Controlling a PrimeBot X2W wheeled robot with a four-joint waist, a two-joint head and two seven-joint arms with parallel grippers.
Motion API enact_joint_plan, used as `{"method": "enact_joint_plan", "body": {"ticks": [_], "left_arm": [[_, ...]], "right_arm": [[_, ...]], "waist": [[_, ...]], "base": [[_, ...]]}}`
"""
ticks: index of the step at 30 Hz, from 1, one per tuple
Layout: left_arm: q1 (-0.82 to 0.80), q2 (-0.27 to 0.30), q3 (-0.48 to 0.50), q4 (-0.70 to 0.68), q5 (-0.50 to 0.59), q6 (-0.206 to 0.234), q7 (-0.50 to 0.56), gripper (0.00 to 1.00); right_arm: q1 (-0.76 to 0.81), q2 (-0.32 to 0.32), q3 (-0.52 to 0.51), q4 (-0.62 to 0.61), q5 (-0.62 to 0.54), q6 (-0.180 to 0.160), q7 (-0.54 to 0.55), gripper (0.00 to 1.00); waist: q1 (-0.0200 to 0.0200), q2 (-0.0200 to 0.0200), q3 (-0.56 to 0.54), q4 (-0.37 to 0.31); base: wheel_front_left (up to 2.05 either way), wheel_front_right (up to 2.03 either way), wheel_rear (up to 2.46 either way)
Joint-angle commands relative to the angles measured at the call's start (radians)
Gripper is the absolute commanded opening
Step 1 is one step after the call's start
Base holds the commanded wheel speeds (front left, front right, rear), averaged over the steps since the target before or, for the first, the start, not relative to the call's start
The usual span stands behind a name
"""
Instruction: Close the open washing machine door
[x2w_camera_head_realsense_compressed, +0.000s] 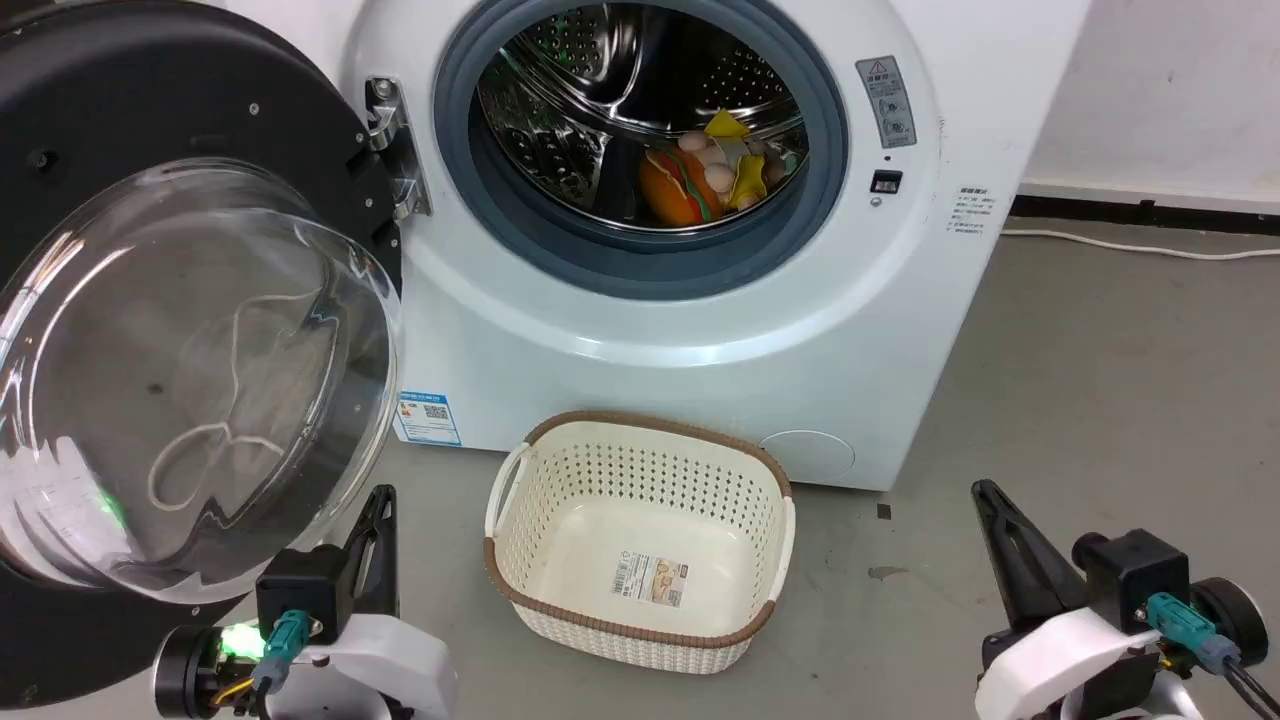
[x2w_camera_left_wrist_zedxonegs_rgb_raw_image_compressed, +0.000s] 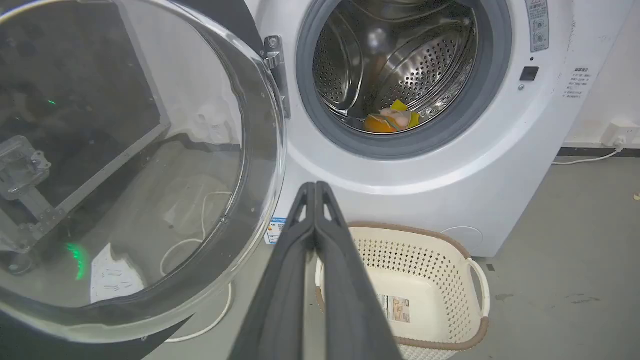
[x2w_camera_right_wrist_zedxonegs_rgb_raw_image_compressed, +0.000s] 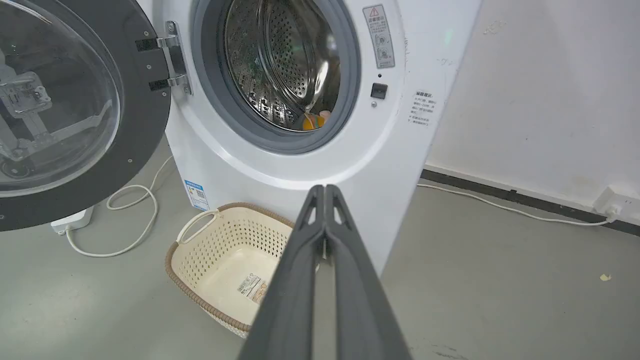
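Beside one machine (x2w_camera_head_realsense_compressed: 700, 330), one open door (x2w_camera_head_realsense_compressed: 180, 110)

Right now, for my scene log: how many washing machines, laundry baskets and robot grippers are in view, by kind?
washing machine: 1
basket: 1
grippers: 2, the left gripper and the right gripper
total: 4

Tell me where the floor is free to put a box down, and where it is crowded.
Free: the grey floor right of the machine, between the basket and the wall cable. Crowded: under the open door, where a looped white cable and a white box lie, and at the basket before the machine.
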Motion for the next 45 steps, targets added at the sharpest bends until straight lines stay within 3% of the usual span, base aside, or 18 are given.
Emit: {"method": "enact_joint_plan", "body": {"ticks": [1, 38, 39, 45], "left_arm": [[0.014, 0.000, 0.002, -0.004, 0.003, 0.003, 0.000, 0.00], [0.014, 0.000, 0.002, -0.004, 0.003, 0.003, 0.000, 0.00], [0.000, 0.000, 0.000, 0.000, 0.000, 0.000, 0.000, 1.00], [-0.001, 0.000, -0.004, 0.002, -0.002, 0.001, -0.005, 1.00]], "right_arm": [[0.018, 0.002, 0.000, -0.005, -0.008, 0.001, 0.000, 0.00], [0.018, 0.002, 0.000, -0.005, -0.008, 0.001, 0.000, 0.00], [0.000, 0.000, 0.000, 0.000, 0.000, 0.000, 0.000, 1.00], [-0.001, 0.000, -0.002, 0.002, 0.007, 0.000, -0.005, 1.00]], "waist": [[0.0000, 0.0000, 0.000, 0.000], [0.0000, 0.0000, 0.000, 0.000], [0.0000, 0.0000, 0.000, 0.000], [0.0000, 0.0000, 0.000, 0.000]], "base": [[0.00, 0.00, 0.00], [0.00, 0.00, 0.00], [0.00, 0.00, 0.00], [0.00, 0.00, 0.00]]}}
